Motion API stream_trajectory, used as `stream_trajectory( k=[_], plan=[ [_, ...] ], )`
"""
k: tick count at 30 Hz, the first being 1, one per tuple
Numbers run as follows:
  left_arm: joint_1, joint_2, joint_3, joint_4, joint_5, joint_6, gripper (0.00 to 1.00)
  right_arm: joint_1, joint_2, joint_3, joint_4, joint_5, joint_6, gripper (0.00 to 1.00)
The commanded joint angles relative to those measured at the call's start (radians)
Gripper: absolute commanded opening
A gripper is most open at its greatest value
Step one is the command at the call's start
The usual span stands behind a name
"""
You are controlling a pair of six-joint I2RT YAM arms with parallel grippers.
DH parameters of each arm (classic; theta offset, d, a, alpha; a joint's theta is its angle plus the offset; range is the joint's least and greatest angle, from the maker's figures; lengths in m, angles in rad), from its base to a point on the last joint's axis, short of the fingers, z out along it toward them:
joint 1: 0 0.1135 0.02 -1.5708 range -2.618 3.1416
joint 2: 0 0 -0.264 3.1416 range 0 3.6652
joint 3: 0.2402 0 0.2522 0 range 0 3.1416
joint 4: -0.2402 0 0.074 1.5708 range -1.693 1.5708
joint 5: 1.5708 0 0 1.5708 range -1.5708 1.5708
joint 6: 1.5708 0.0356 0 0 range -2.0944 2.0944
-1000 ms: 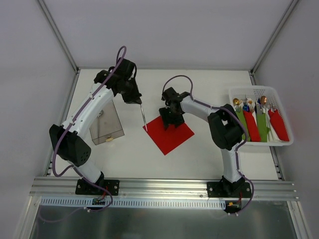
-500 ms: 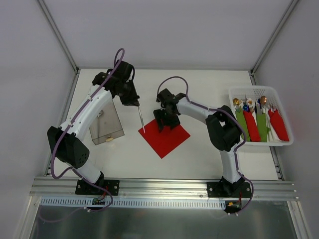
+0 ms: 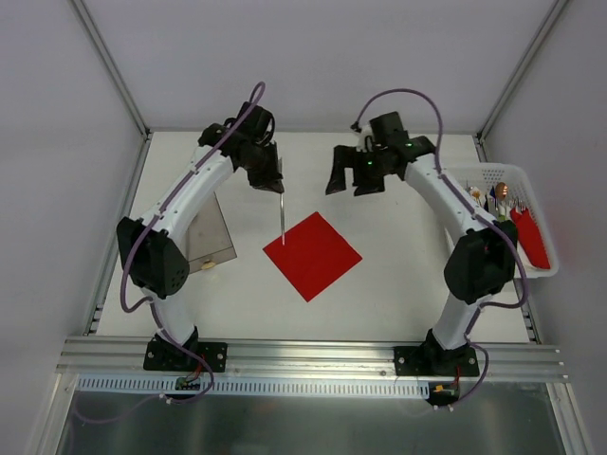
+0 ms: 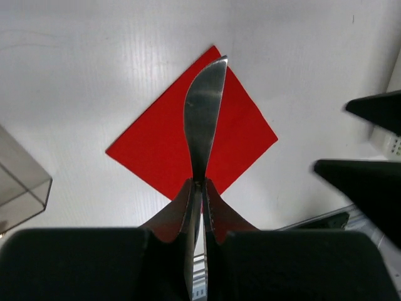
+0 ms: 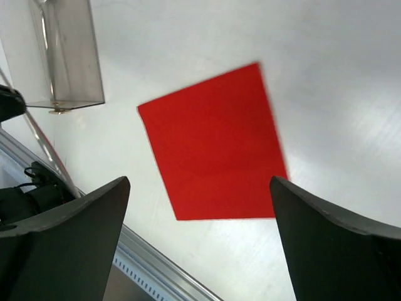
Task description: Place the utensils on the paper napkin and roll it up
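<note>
Seen from above, the left gripper (image 3: 268, 176) is clamped shut on the handle of a silver table knife (image 3: 282, 214). The blade hangs below it, long axis running 12 to 6 o'clock, tip toward 6. The red paper napkin (image 3: 313, 256) lies flat as a diamond mid-table, at about 5 o'clock from that gripper. The knife tip sits over the napkin's 10 o'clock edge; whether it touches the paper I cannot tell. The right gripper (image 3: 349, 182) is raised at roughly 1 o'clock from the napkin, jaws spread wide and empty. The left arm is the nearer one and carries the load, so the coming move likely means shifting toward 5 o'clock and laying the knife flat across the diamond's middle.
</note>
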Motion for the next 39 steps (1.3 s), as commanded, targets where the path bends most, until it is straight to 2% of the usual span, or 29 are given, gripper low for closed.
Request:
stream_trajectory(
  k=[1, 3, 6, 9, 14, 20, 31, 39],
  plan=[
    [-0.044, 0.101, 0.062, -0.006, 0.091, 0.106, 0.00, -0.171, -0.053, -0.076, -0.132, -0.124, -0.109, 0.99],
    [-0.056, 0.181, 0.100, -0.012, 0.108, 0.102, 0.00, -0.254, -0.062, -0.095, -0.187, -0.184, -0.179, 0.99],
    [-0.091, 0.277, 0.169, -0.015, 0.106, 0.080, 0.00, -0.314, -0.099, -0.142, -0.261, -0.181, -0.258, 0.99],
    [-0.133, 0.366, 0.237, -0.016, 0.074, 0.074, 0.00, -0.357, -0.172, -0.203, -0.276, -0.157, -0.304, 0.99],
    [-0.165, 0.458, 0.252, -0.016, 0.025, 0.074, 0.00, -0.416, -0.258, -0.263, -0.270, -0.131, -0.321, 0.99],
    [-0.168, 0.486, 0.219, -0.016, -0.001, 0.054, 0.00, -0.425, -0.281, -0.245, -0.269, -0.101, -0.298, 0.99],
    [-0.187, 0.509, 0.189, -0.013, -0.022, -0.073, 0.00, -0.428, -0.247, -0.211, -0.270, -0.091, -0.258, 0.99],
    [-0.194, 0.546, 0.205, -0.013, -0.041, -0.060, 0.00, -0.428, -0.240, -0.214, -0.269, -0.098, -0.259, 0.99]
  ],
)
